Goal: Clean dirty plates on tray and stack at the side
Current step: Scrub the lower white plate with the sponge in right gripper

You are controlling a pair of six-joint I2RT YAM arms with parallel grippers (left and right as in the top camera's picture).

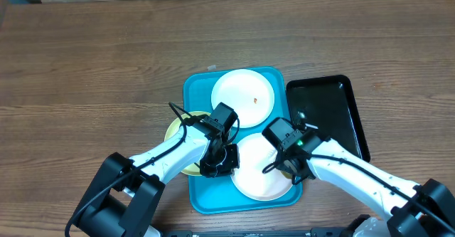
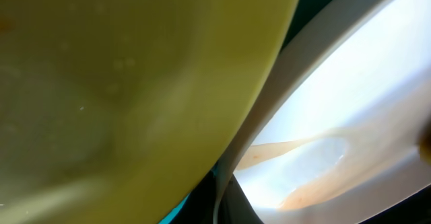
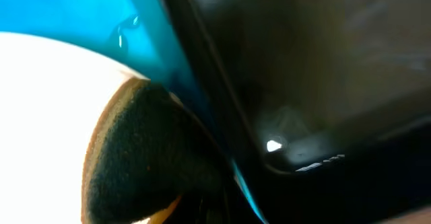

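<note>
The turquoise tray holds a white plate with a small orange stain at the back and a second white plate at the front right. A pale yellow-green plate lies half over the tray's left rim, under my left arm. My left gripper is at the front plate's left rim and looks shut on it; the left wrist view shows that plate smeared orange-brown, next to the yellow-green plate. My right gripper is shut on a dark sponge at the plate's right edge.
A glossy black tray lies right against the turquoise tray's right side; it also fills the right wrist view beside the turquoise rim. Bare wooden table lies to the left and behind.
</note>
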